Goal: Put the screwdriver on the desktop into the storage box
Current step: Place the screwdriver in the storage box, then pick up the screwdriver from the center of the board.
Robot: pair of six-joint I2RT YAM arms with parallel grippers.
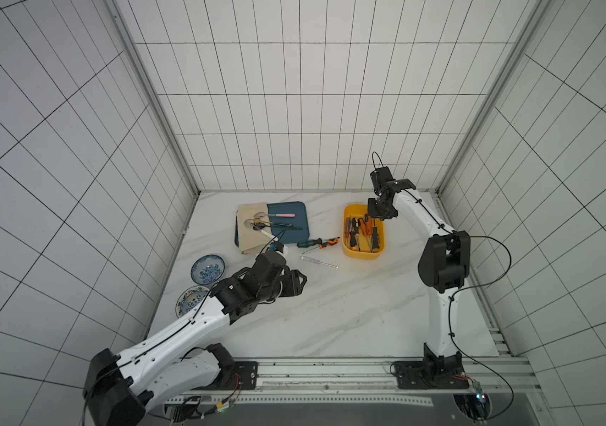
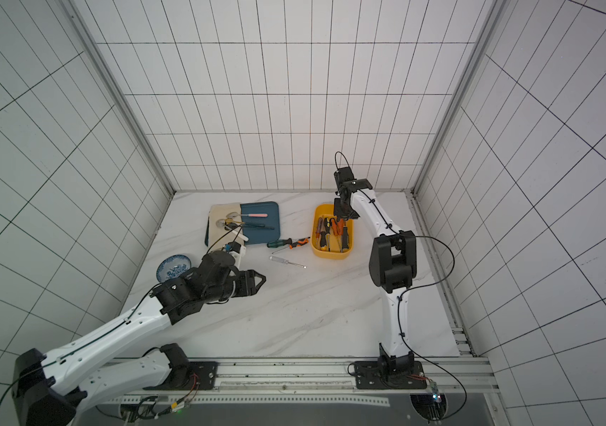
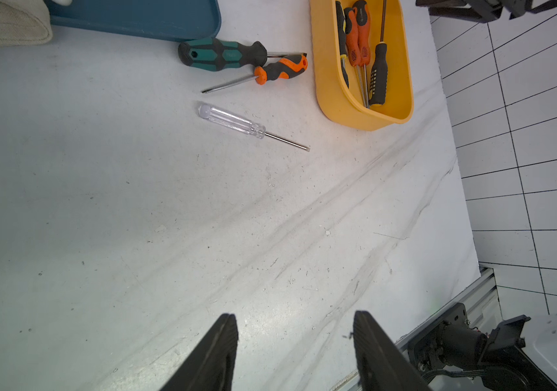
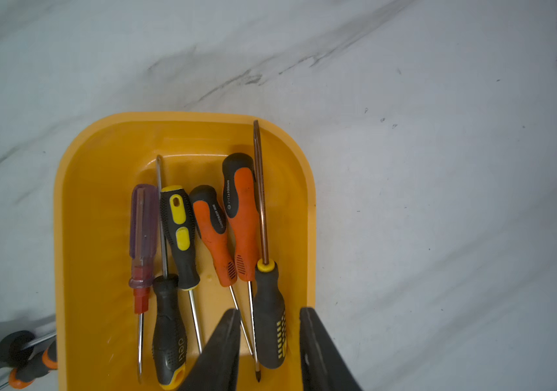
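Observation:
Three screwdrivers lie on the white marble desktop (image 1: 331, 313): a green-black one (image 1: 309, 243), an orange-black one (image 1: 328, 242) touching it, and a clear-handled one (image 1: 318, 261) (image 3: 233, 121). The yellow storage box (image 1: 364, 256) (image 4: 77, 203) holds several screwdrivers side by side. My right gripper (image 1: 379, 217) (image 4: 270, 311) hovers open over the box's far end, above a black-yellow screwdriver (image 4: 268, 304) that lies in the box. My left gripper (image 1: 303, 280) (image 3: 295, 316) hangs open over bare desktop, nearer the front than the clear-handled screwdriver, with nothing between its fingers.
A dark blue tray (image 1: 294, 232) with spoons and a folded beige cloth (image 1: 248, 236) sits at the back left. Two blue patterned plates (image 1: 207, 268) (image 1: 189, 300) lie near the left arm. An aluminium rail (image 1: 331, 372) runs along the front edge.

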